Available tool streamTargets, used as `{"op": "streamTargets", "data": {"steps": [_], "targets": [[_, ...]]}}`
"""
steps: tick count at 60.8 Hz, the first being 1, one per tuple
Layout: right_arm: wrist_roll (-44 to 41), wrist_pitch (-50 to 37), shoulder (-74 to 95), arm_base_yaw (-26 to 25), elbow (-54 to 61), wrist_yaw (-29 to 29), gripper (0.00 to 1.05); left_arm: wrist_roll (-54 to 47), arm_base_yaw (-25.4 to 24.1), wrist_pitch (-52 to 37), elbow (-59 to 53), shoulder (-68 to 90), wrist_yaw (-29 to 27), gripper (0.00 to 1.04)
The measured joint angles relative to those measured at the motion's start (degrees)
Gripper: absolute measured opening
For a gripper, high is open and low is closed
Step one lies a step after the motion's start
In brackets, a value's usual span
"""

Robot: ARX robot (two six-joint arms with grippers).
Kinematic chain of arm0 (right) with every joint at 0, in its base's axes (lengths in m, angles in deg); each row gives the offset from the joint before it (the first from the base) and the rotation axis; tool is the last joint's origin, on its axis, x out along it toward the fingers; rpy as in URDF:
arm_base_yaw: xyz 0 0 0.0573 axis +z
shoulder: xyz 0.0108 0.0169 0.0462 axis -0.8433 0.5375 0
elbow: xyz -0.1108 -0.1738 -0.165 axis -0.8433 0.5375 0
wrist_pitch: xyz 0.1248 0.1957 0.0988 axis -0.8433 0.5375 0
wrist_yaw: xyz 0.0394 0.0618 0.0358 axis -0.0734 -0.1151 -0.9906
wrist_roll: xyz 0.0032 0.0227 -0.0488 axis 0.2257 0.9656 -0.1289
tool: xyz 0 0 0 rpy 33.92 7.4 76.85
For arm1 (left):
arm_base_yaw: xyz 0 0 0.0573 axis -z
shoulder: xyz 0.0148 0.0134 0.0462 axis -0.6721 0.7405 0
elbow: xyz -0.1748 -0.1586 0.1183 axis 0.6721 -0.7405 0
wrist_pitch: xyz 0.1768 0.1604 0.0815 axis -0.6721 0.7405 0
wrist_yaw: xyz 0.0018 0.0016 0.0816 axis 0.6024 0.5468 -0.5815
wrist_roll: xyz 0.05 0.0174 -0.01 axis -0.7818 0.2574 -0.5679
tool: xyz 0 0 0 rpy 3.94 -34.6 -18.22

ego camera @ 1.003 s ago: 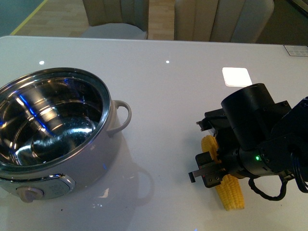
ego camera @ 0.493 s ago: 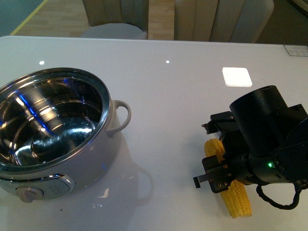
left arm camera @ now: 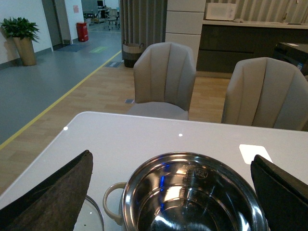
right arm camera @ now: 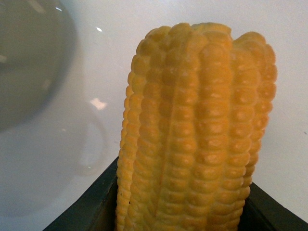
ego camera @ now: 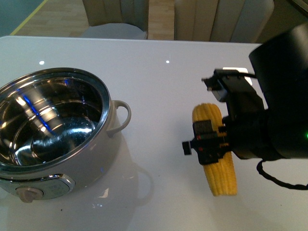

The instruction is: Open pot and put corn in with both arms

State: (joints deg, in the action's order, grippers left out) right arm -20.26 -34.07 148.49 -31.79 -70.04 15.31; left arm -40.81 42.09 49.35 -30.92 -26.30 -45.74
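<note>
Your corn (ego camera: 222,173) sits crosswise in the right gripper (ego camera: 211,144), whose black jaws are closed tight around the middle of the cob. The rounded tip points away from the robot and the flat cut end towards it. In the right wrist view the corn (right arm camera: 192,130) fills most of the picture, rising between two black jaw edges, with white table behind it. You cannot tell from these pictures whether the cob's near end is clear of the table (ego camera: 159,82).

The pot (ego camera: 98,161) stands well apart from the corn, off to the robot's left, near the front edge of the table. It is open, and its shiny steel bowl faces up. One loop handle (ego camera: 122,118) points towards the corn, and the beige knob (ego camera: 31,194) faces the robot.

Your left gripper (left arm camera: 171,156) is held back on the robot's side of the pot (left arm camera: 192,192) with its jaws spread wide; one dark pad (left arm camera: 53,192) shows at each side of the left wrist view. A curved glass edge, most likely the lid (left arm camera: 94,219), lies on the table just beside a second loop handle (left arm camera: 113,209). Two beige chairs (left arm camera: 166,79) stand beyond the far side of the table.
</note>
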Motion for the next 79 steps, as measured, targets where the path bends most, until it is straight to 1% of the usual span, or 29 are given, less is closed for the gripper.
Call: {"op": "streamTargets", "data": {"steps": [9, 13, 27, 43, 73, 79], "targets": [[3.6, 1.9, -5.2, 2.5, -1.3, -1.8, 0.45, 0.0, 0.0, 0.0, 0.0, 0.0, 0.0, 0.98], [4.9, 2.8, -6.5, 3.5, -2.4, -2.0, 0.41, 0.0, 0.0, 0.0, 0.0, 0.0, 0.0, 0.98], [9.2, 6.3, -7.8, 6.7, -8.3, -2.2, 0.43, 0.0, 0.0, 0.0, 0.0, 0.0, 0.0, 0.98], [14.6, 9.7, -5.7, 11.5, -18.5, -3.3, 0.43, 0.0, 0.0, 0.0, 0.0, 0.0, 0.0, 0.98], [23.6, 14.2, 5.4, 15.5, -33.7, -6.1, 0.44, 0.0, 0.0, 0.0, 0.0, 0.0, 0.0, 0.98], [24.3, 16.2, 8.0, 16.1, -37.0, -6.3, 0.46, 0.0, 0.0, 0.0, 0.0, 0.0, 0.0, 0.98]]}}
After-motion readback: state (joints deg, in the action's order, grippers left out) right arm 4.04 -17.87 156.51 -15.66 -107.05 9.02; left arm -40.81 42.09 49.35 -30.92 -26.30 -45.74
